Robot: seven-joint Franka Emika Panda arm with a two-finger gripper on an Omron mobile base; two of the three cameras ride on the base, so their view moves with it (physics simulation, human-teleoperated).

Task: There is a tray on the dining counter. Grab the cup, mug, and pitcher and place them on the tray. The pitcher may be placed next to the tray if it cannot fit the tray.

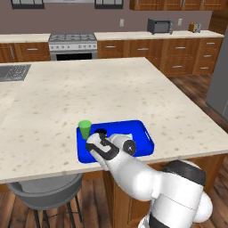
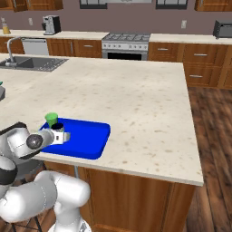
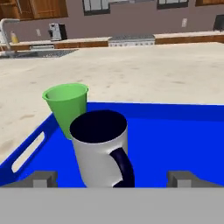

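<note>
The blue tray [image 1: 141, 135] [image 2: 88, 136] [image 3: 175, 140] lies near the front edge of the dining counter [image 1: 111, 89] [image 2: 136, 95]. The green cup [image 1: 84, 128] [image 2: 51, 119] [image 3: 66, 107] stands upright at the tray's back left corner. Just in front of it stands the mug [image 1: 100, 132] [image 2: 58, 128] [image 3: 101, 151], pale outside, dark inside, with its dark handle toward the hand. My gripper [image 1: 99, 139] [image 2: 59, 136] [image 3: 113, 178] is open low over the tray. One fingertip is on each side of the mug, well apart from it. The pitcher is out of view.
A grey stool [image 1: 44, 191] sits under the counter's front edge. A sink [image 2: 31, 63] is set into the counter at the far left. A stove [image 1: 72, 44] and wooden cabinets line the back wall. The tray's right half is bare blue.
</note>
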